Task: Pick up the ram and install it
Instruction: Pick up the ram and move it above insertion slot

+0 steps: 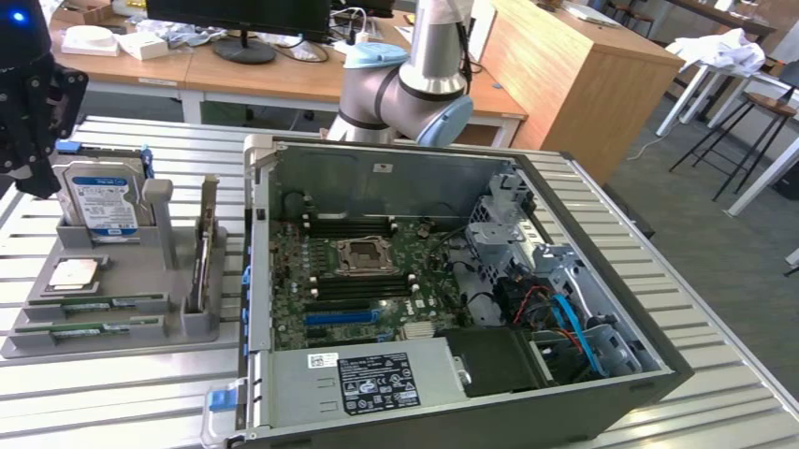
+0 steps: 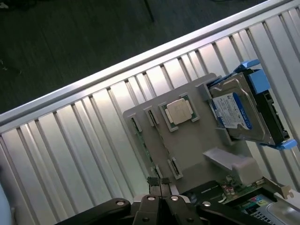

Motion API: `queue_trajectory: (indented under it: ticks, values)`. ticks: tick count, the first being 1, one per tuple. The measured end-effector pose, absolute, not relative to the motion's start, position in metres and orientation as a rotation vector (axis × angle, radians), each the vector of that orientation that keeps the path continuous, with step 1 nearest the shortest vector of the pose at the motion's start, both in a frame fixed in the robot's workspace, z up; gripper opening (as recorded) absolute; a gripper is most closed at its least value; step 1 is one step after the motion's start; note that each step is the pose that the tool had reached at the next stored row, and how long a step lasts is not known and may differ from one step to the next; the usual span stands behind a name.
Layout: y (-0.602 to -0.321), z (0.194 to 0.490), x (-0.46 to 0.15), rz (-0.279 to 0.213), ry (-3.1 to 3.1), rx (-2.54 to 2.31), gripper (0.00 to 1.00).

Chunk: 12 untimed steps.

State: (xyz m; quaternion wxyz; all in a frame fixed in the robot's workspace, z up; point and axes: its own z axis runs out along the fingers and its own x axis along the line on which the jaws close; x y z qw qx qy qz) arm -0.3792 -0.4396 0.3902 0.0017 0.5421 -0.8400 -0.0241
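Slatted table (image 2: 70, 140), closed end effector (image 2: 161, 193) hovering near ram (image 2: 143, 147)

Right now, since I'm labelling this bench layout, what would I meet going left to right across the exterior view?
ram sticks → expansion card → CPU socket → blue cable

PLACE: robotics lab in an office-like room | SIGNS: robot arm (image 1: 413, 89) at slatted metal bench (image 1: 125, 393), opened computer tower (image 1: 374, 173), grey parts holder (image 1: 50, 341) | BACKGROUND: wooden desks (image 1: 250, 79), monitor (image 1: 238, 14), stools (image 1: 762, 108)
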Motion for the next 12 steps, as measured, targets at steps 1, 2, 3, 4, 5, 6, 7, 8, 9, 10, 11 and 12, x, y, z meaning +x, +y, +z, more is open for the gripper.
queue_trajectory:
  ticks: [1, 2, 3, 4, 5, 6, 7, 8, 9, 10, 11, 12]
  values:
    - [-0.4396, 0.3902, -0.3791, -0.076, -2.626, 1.716, 0.1]
    - [-0.4395, 0.3901, -0.3791, -0.076, -2.616, 1.731, 0.1]
    - [-0.4395, 0.3901, -0.3791, -0.075, -2.606, 1.745, 0.1]
    - [-0.4394, 0.39, -0.3792, -0.075, -2.596, 1.759, 0.1]
    - [-0.4394, 0.39, -0.3792, -0.075, -2.586, 1.773, 0.1]
    - [-0.4394, 0.39, -0.3792, -0.075, -2.576, 1.788, 0.1]
    - [-0.4394, 0.3899, -0.3792, -0.075, -2.566, 1.802, 0.1]
    - [-0.4394, 0.3899, -0.3792, -0.075, -2.556, 1.816, 0.1]
    - [-0.4393, 0.3898, -0.3792, -0.075, -2.546, 1.83, 0.1]
    - [-0.4393, 0.3898, -0.3792, -0.075, -2.534, 1.845, 0.1]
    - [-0.4393, 0.3897, -0.3792, -0.075, -2.524, 1.859, 0.1]
    - [-0.4393, 0.3897, -0.3792, -0.075, -2.513, 1.872, 0.1]
